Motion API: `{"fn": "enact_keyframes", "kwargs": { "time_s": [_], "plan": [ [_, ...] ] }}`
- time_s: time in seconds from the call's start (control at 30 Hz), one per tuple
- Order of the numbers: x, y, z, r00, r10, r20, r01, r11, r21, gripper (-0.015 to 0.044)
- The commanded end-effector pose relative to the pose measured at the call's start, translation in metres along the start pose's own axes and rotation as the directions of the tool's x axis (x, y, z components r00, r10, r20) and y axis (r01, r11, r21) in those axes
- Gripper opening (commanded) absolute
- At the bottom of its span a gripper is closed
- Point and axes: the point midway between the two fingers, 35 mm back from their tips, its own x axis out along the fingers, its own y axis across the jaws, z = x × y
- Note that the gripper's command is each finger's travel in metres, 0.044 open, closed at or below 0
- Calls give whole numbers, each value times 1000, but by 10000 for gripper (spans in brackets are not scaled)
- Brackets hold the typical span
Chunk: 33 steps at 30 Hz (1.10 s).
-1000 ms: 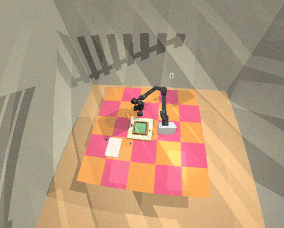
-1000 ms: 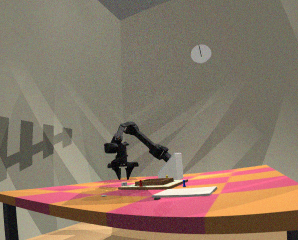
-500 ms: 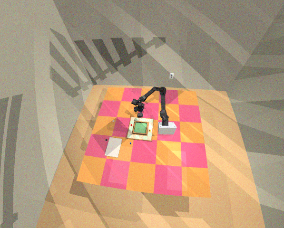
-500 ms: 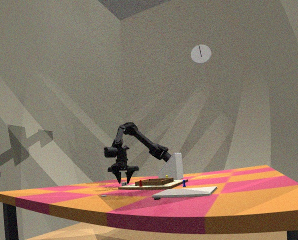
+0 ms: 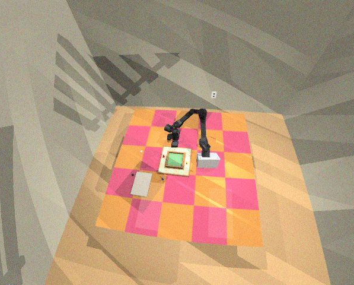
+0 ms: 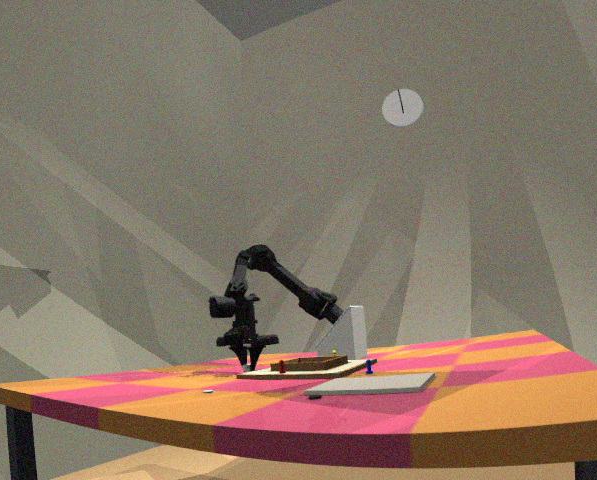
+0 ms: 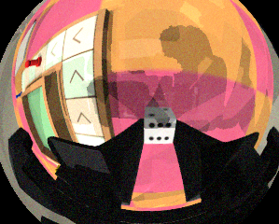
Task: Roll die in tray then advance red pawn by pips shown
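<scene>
My gripper points down beside the board and is shut on the white die, at table level. In the wrist view a bright die face shows two rows of three pips; a shaded face above it also shows pips. The top view hides the die under the gripper. The red pawn stands on the left side of the track board. The wooden tray with a green floor sits at the board's middle.
A yellow pawn is on the board's right side. A blue pawn stands off the board's front edge. A pale slab, a small dark piece and a small white piece lie leftward.
</scene>
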Motion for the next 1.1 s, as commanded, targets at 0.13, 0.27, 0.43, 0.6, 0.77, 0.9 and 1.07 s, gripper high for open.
{"fn": "enact_keyframes", "kwargs": {
  "time_s": [0.13,0.27,0.43,0.6,0.77,0.9,1.07],
  "plan": [
    [-9,2,2,1000,8,2,-8,1000,-2,0],
    [-34,6,6,1000,16,1,-16,1000,-1,0],
    [-66,8,7,1000,20,0,-20,1000,2,0],
    [-99,9,4,1000,18,1,-18,1000,2,0],
    [-122,8,0,1000,11,1,-11,1000,-3,0],
    [-122,8,0,1000,11,1,-11,1000,-9,0],
    [-118,27,4,1000,18,2,-17,987,-158,0]
  ]
}}
